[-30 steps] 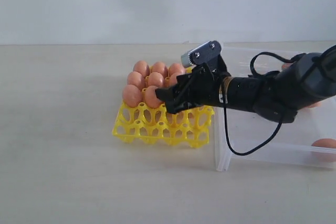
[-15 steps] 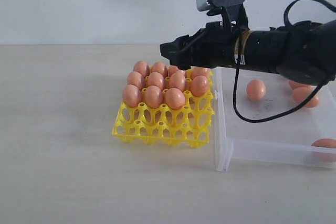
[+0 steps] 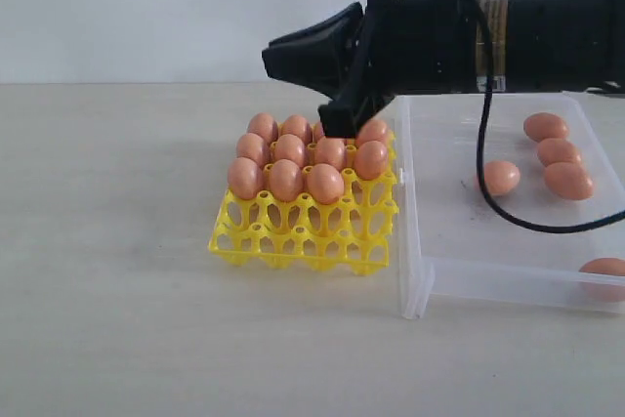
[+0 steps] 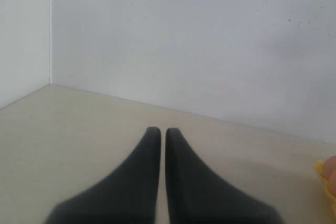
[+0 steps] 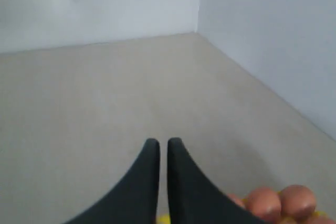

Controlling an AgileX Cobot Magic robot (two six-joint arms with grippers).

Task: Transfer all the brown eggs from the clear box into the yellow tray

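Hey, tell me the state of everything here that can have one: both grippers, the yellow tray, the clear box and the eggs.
Left gripper: fingers shut, nothing held.
Right gripper: fingers shut, nothing held, raised over the tray.
Yellow tray: partly filled, front cups empty.
Clear box: open-topped, five eggs inside.
Eggs in tray: eleven, seated in cups.
Eggs in box: lying loose on the floor.
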